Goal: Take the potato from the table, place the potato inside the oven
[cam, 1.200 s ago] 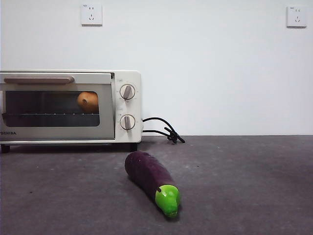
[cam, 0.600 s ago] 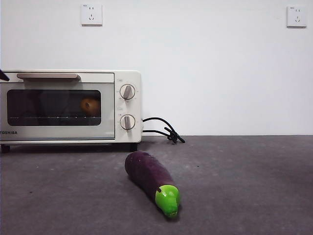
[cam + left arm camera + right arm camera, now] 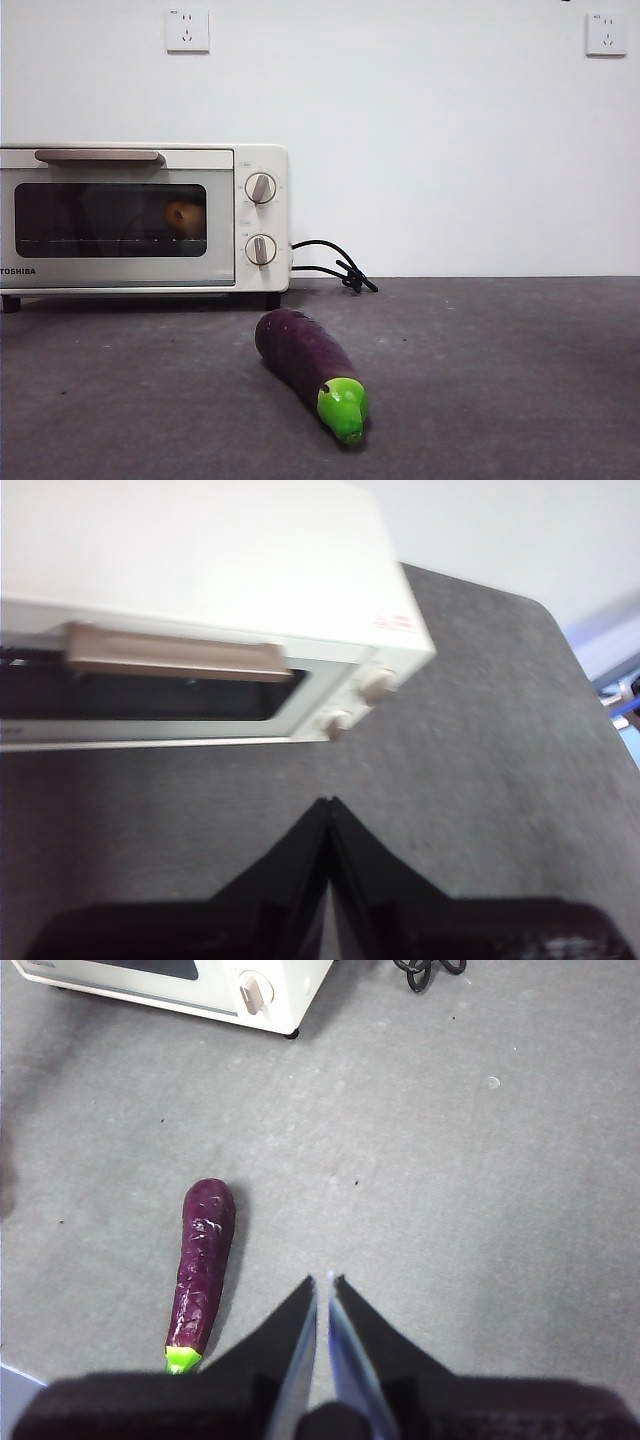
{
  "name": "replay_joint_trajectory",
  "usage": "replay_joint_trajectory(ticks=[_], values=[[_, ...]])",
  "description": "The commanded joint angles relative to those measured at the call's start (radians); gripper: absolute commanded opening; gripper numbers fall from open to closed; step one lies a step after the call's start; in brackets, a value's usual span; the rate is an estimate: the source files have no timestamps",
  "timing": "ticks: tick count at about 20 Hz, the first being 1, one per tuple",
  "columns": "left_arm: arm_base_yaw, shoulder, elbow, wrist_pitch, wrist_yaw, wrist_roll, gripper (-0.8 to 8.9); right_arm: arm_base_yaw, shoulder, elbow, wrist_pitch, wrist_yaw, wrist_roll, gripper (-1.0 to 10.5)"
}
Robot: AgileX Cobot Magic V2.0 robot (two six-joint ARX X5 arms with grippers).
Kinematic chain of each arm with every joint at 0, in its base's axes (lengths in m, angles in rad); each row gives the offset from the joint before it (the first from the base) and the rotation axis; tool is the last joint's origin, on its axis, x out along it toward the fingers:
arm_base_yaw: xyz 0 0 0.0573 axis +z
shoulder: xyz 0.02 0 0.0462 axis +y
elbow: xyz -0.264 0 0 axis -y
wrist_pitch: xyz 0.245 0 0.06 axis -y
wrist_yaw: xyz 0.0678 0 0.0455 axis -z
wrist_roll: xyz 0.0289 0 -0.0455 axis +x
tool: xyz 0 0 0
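potato (image 3: 184, 216): inside oven (image 3: 262, 160), behind glass
door: shut since a second ago; task looks done
left claw (image 3: 329, 810): closed, empty, above bench (image 3: 500, 380)
right claw (image 3: 323, 1290): nearly closed, empty

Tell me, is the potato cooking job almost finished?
Pretty much. The potato already sits inside the oven, and the glass door looks closed. Nothing is being carried: the left hand hangs shut in front of the oven, and the right hand is shut above the table near the eggplant. No step looks left.
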Motion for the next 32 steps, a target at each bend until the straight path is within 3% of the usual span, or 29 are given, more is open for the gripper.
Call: replay_joint_trajectory(ticks=[1,8,19,25,28,32], values=[[-0.058,-0.082,-0.003,-0.006,-0.006,0.033,-0.04,0.001,-0.001,-0.009,0.002,0.004,0.011,0.3],[-0.144,-0.230,-0.003,-0.093,-0.002,0.041,-0.04,0.001,-0.001,-0.009,0.002,0.004,0.011,0.3],[-0.148,-0.095,-0.003,-0.087,-0.010,0.067,-0.04,0.001,-0.001,-0.009,0.002,0.004,0.011,0.3],[-0.156,-0.113,-0.004,0.018,-0.380,0.310,-0.04,0.001,-0.001,-0.009,0.002,0.004,0.011,0.3],[-0.159,-0.151,-0.007,0.078,-0.406,0.394,-0.04,0.001,-0.001,-0.009,0.002,0.004,0.011,0.3],[-0.169,-0.187,-0.067,0.232,-0.406,0.399,-0.04,0.001,-0.001,-0.009,0.002,0.004,0.011,0.3]])
